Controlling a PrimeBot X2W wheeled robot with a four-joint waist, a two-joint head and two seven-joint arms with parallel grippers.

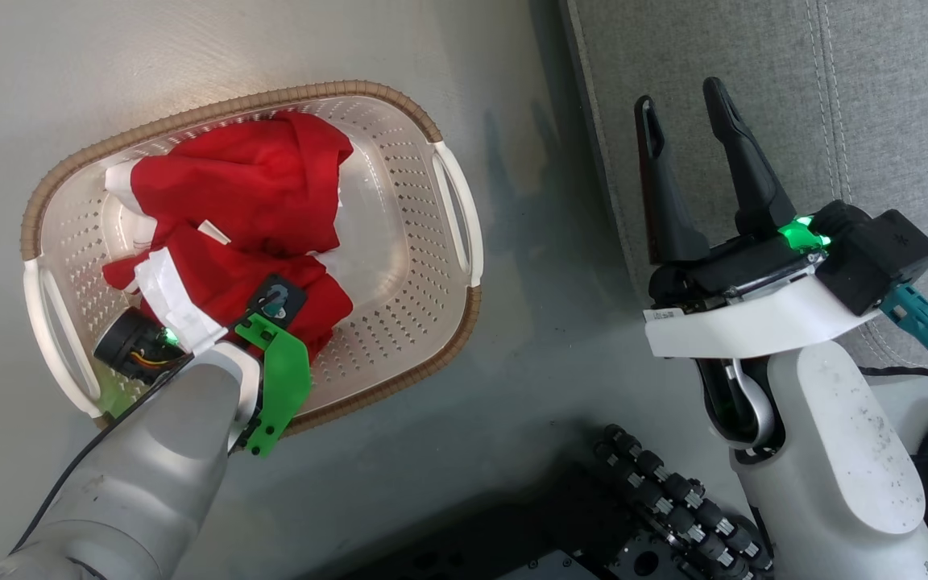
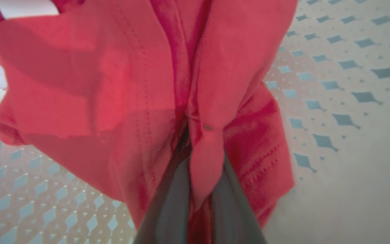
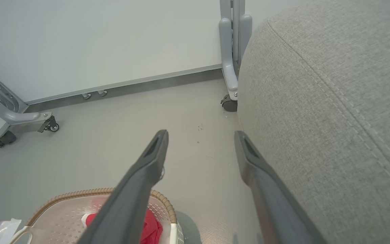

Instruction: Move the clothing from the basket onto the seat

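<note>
In the basket (image 1: 424,121), red clothing (image 1: 254,185) is seen pinched fast in the left claw (image 2: 200,159). None is seen on the seat (image 1: 754,48). The right claw (image 1: 680,93) is held apart beside it. A high, straight lift is advised, so trailing folds are cleared of the basket.

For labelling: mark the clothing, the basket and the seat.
clothing (image 1: 246,185): head view, red fabric mid-pile.
basket (image 1: 335,86): head view, brown braided rim.
seat (image 1: 673,48): head view, grey upholstery left of the seam.
</note>
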